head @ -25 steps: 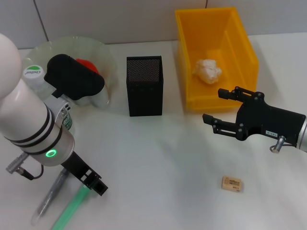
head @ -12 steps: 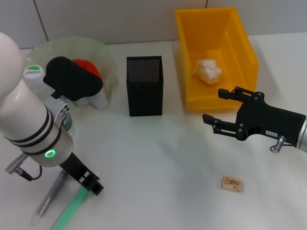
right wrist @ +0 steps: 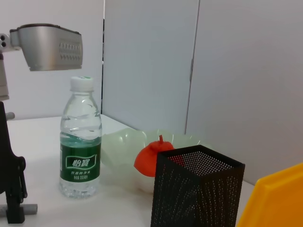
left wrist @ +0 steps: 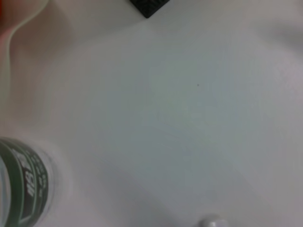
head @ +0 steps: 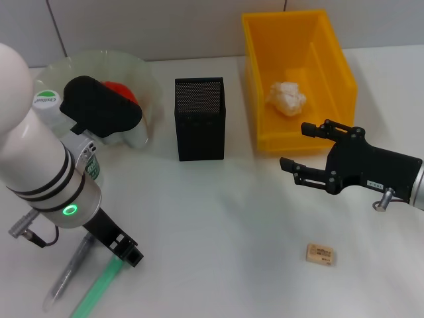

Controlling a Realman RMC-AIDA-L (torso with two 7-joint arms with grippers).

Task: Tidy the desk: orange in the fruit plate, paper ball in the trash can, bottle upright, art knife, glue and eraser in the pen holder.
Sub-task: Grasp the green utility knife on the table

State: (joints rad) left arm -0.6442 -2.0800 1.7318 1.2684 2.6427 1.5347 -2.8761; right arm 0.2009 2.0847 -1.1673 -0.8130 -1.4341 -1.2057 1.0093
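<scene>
The orange point(head: 119, 89) lies in the pale-green fruit plate point(head: 142, 71). Inside the yellow trash can point(head: 331, 63) rests the paper ball point(head: 286, 97). Beside the plate the bottle point(right wrist: 80, 142) stands upright; my left arm hides most of it in the head view. The black mesh pen holder point(head: 199, 119) stands mid-desk. Near the front right lies the eraser point(head: 320, 254). My left gripper point(head: 126, 252) is down at the desk top, at the upper end of a green stick point(head: 98, 286), with a grey-clear pen-shaped item point(head: 68, 273) alongside; which is the art knife and which the glue I cannot tell. My right gripper point(head: 295, 144) is open, beside the trash can.
The white desk point(head: 218, 218) runs back to a grey wall. In the right wrist view the fruit plate point(right wrist: 118, 142) with the orange point(right wrist: 150, 158) sits behind the pen holder point(right wrist: 194, 194), and a trash can corner point(right wrist: 277, 198) shows.
My left gripper has edged slightly left and back at the green stick. The right arm and the objects have stayed put.
</scene>
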